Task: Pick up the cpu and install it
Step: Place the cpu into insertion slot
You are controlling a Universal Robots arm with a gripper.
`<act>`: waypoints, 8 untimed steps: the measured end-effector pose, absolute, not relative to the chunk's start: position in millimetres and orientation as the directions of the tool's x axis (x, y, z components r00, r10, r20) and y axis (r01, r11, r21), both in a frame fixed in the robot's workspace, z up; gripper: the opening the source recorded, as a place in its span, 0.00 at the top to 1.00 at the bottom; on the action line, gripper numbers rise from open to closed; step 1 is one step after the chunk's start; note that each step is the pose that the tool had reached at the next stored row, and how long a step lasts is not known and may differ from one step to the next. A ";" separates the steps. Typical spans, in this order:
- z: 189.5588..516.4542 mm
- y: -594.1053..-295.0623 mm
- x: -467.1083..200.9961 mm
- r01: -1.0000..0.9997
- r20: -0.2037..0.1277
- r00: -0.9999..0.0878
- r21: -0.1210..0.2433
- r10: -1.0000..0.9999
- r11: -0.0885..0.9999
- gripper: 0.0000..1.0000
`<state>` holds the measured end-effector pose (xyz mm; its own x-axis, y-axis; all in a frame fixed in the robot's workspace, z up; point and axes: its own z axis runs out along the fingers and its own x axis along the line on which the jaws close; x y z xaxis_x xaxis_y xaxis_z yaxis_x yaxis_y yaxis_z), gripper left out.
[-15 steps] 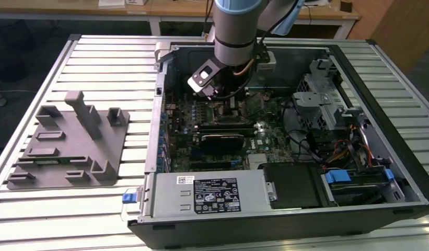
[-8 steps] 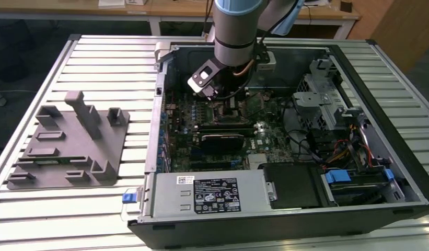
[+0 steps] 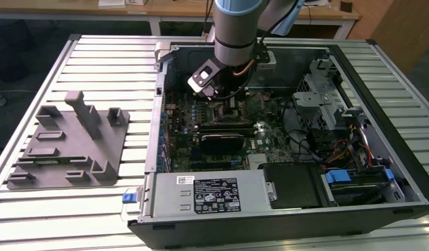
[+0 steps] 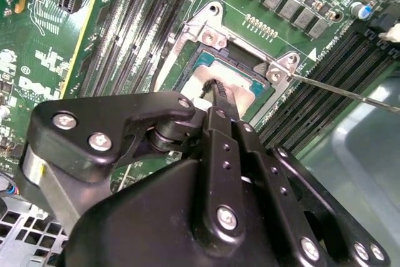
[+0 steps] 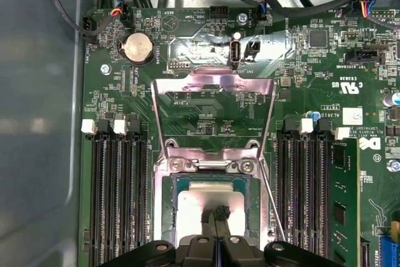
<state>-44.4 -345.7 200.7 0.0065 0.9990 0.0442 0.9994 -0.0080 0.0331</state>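
While the arm is hanging over the open computer case (image 3: 270, 226), the gripper (image 5: 217, 212) is pointing down into the socket (image 5: 209, 166), its claw pinched narrow and holding nothing. The cpu (image 5: 190, 207) is lying inside the socket, with the tips seemingly touching its silver top. The load plate (image 5: 212, 83) is standing hinged open off the socket.

The cpu (image 5: 194, 207) is sitting in the socket (image 5: 166, 211) directly beneath the gripper (image 5: 217, 212); memory slots (image 5: 115, 192) are flanking it, and the load plate (image 5: 212, 82) is standing open beyond.
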 end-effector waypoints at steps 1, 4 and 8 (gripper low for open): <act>202.5 -345.8 -44.4 0.999 0.044 0.007 0.033 0.999 -0.008 0.89; 208.5 -345.8 -44.4 0.999 0.044 0.007 0.033 0.999 -0.008 0.89; 219.5 -345.8 -44.4 0.999 0.043 0.006 0.033 0.999 -0.008 0.89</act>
